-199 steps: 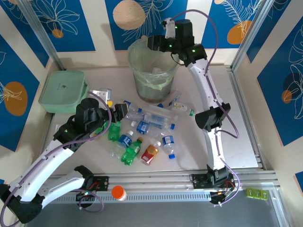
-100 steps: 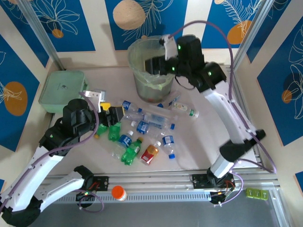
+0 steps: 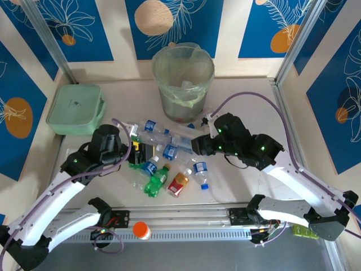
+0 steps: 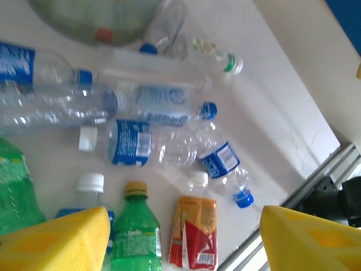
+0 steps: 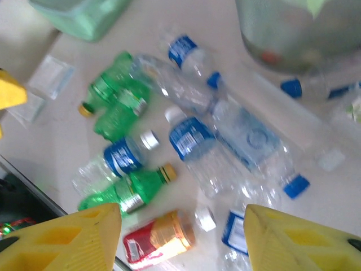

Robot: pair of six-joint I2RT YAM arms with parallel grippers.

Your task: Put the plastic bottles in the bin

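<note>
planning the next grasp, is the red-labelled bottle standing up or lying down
Lying down: the red-labelled bottle rests flat on the table, its full length and label showing from above.

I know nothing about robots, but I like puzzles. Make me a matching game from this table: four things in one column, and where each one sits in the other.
Things:
1. bin
2. green box
3. orange-capped jar
4. red-labelled bottle

Places:
A. on the near rail
B. far left
C. among the other bottles
D. far middle

Pairs: 1-D, 2-B, 3-A, 4-C
</note>
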